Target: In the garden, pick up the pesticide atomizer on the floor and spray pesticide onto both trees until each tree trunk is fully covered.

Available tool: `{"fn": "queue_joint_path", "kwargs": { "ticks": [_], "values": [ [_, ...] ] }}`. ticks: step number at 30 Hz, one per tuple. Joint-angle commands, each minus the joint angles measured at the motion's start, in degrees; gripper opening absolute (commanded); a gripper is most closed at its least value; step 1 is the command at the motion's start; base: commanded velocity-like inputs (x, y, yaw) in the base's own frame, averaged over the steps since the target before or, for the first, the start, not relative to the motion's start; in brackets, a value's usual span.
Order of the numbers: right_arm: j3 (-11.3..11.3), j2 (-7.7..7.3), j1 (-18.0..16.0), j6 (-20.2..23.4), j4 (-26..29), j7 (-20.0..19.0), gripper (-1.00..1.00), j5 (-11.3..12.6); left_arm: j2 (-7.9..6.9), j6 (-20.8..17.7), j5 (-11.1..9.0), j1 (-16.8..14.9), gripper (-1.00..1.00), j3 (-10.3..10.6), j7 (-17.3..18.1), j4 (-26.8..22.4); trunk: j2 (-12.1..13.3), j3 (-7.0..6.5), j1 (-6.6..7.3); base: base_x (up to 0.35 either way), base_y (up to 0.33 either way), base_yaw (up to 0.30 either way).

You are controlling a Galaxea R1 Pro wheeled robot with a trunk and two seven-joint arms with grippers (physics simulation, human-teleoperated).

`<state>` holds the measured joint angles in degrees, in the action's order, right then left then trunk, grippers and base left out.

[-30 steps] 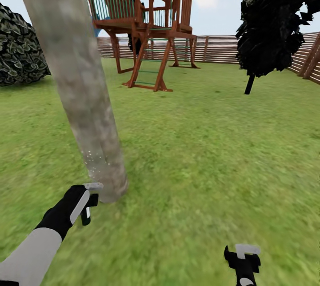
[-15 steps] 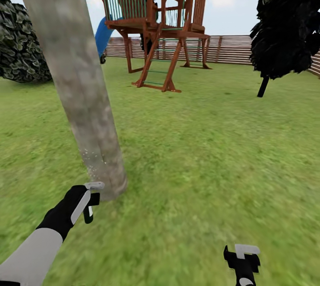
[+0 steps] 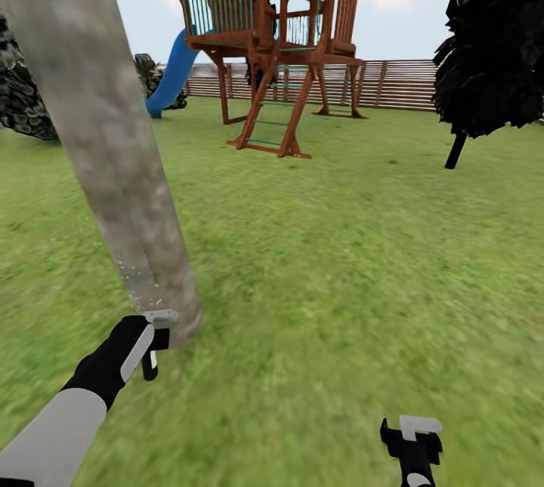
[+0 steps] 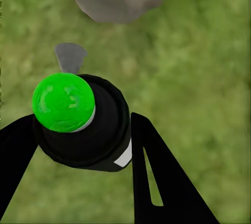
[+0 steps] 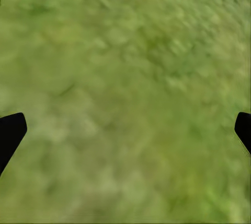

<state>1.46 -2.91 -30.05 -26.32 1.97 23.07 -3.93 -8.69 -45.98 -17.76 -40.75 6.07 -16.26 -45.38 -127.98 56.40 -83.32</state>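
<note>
Head view, L to R. Left gripper (image 3: 151, 347), clenched on the pesticide atomizer (image 4: 83, 122), low beside the base of the tree trunk (image 3: 106, 147), grey spray head (image 3: 160, 316) nearly touching the bark. Whitish pesticide specks (image 3: 140, 283) dot the lower trunk just above the nozzle. Lawn (image 3: 340, 260) spreads to a wooden play tower (image 3: 272, 41) w/ blue slide (image 3: 172, 71), fence (image 3: 400, 82) behind; dark tree (image 3: 491, 33) at R. Right gripper (image 3: 412, 442) hangs low over grass, well apart from the trunk, fingers (image 5: 10, 135) spread wide, nothing betw. them.
</note>
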Motion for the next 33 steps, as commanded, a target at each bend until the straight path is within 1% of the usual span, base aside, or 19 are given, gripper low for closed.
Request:
{"fn": "queue_joint_path", "kwargs": {
  "ticks": [1, 2, 11, 22, 33],
  "values": [
    [0.12, 0.0, -0.04, 0.05, -0.03, 0.4, 1.0, -0.42, -0.45, -0.15, -0.43, -0.05, -1.0, 0.19, -0.59, -0.01, -0.02, 0.05, -0.01, 0.147, -0.268, 0.267],
    [0.12, 0.02, -0.03, 0.05, -0.03, 0.4, 1.0, -0.45, -0.37, -0.08, -0.12, -0.05, -1.0, 0.22, -0.96, 0.02, -0.02, 0.05, -0.01, 0.2, -0.229, 0.277],
    [0.12, 0.09, -0.01, 0.05, -0.03, 0.4, 1.0, -0.46, -0.27, -0.05, 0.15, -0.03, -1.0, 0.26, -1.05, 0.06, -0.02, 0.05, -0.01, 0.21, -0.212, 0.278],
    [0.12, 0.09, -0.03, 0.05, -0.03, 0.4, 1.0, -0.43, -0.25, 0.01, 0.18, -0.03, -1.0, 0.26, -1.87, 0.12, -0.02, 0.05, -0.01, 0.031, -0.272, 0.278],
    [0.12, 0.09, -0.04, 0.05, -0.02, 0.4, 1.0, -0.37, -0.27, 0.1, 0.17, -0.03, -1.0, 0.26, -1.93, 0.12, -0.02, 0.05, -0.01, 0.116, -0.275, 0.021]
  ]
}}
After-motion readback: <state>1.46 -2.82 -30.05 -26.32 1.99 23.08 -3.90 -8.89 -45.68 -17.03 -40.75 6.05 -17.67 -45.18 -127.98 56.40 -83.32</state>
